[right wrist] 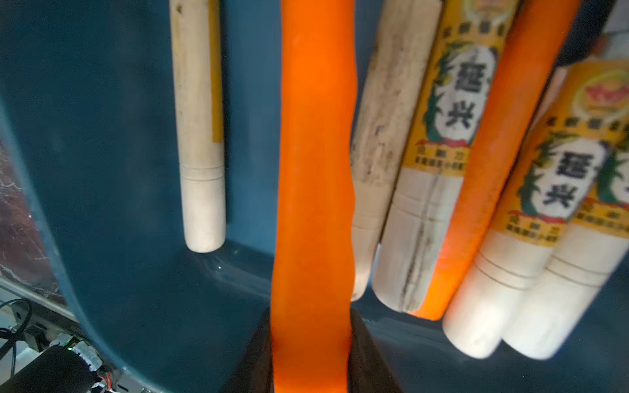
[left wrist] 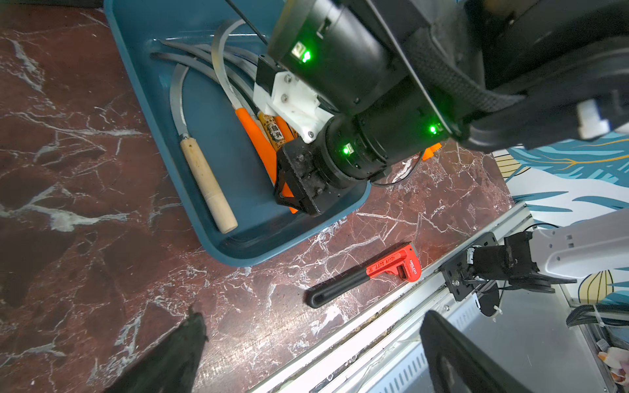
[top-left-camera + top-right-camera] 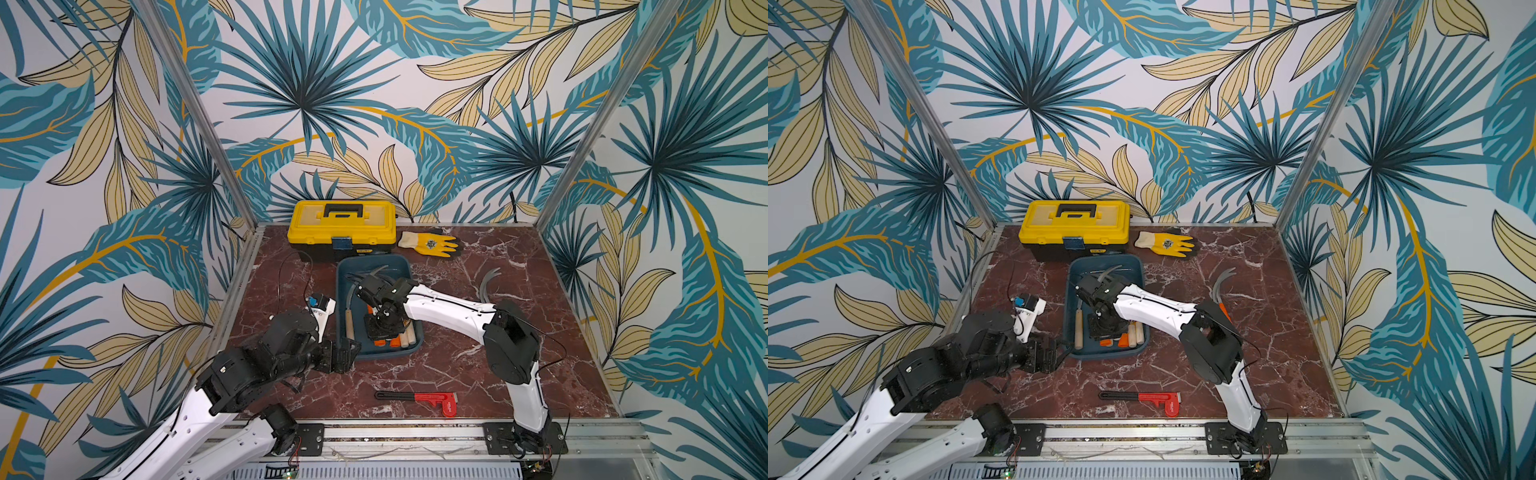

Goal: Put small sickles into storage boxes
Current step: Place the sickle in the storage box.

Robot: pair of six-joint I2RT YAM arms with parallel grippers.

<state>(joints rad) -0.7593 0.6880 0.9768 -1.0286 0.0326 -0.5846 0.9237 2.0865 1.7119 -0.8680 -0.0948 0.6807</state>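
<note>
We found the right pincer closed on the orange-handled sickle, its dark fingers pressing either side of the handle close to the butt. The pincer sat low inside the teal tray, at the end nearer the robot.

The held handle ran along the tray's length, butt toward the robot and blade toward the far wall, in line with the handles around it. On the left arm's side lay a lone wooden-handled sickle, with a strip of bare tray floor between the two. On the other side a bundle of wooden and orange handles lay just beside the held one. We could not tell whether the held handle touched the floor or hung just above it.

We judged that the release turned on that alignment. With the long axis already matching the tray's, a plain opening should lay the sickle flat in the bare strip.

The left pincer hovered empty near the tray's near corner, its fingers spread wide.

One sickle lay outside the tray on the bench, on the right arm's side. Its blade curved toward the far wall and its orange handle was partly hidden behind that arm's elbow. We reckoned the right arm was the nearer one for it.
</note>
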